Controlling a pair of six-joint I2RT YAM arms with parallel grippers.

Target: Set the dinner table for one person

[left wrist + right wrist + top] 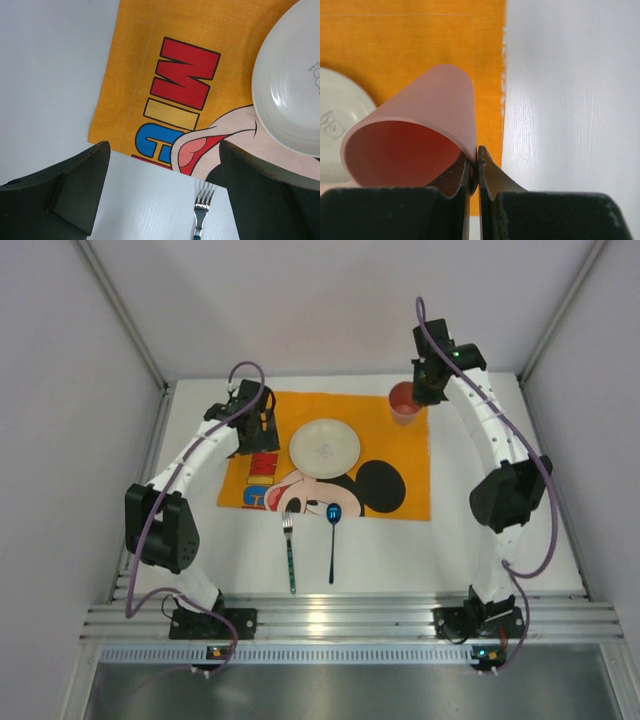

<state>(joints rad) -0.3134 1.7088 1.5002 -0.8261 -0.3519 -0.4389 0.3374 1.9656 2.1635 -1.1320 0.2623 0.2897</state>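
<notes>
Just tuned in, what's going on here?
The right gripper is shut on the rim of the pink cup at the far right corner of the orange placemat. The left gripper hangs open above the mat's left edge, holding nothing. A plate sits mid-mat; fork and spoon lie at its near edge.

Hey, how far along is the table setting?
Done: the orange placemat is on the dinner table, the white plate sits on it, and the fork and spoon lie side by side at its near edge. In hand: the right gripper is shut on the pink cup by its rim, at the mat's far right corner; the left gripper is open and empty. Left: probably just releasing the cup.
</notes>
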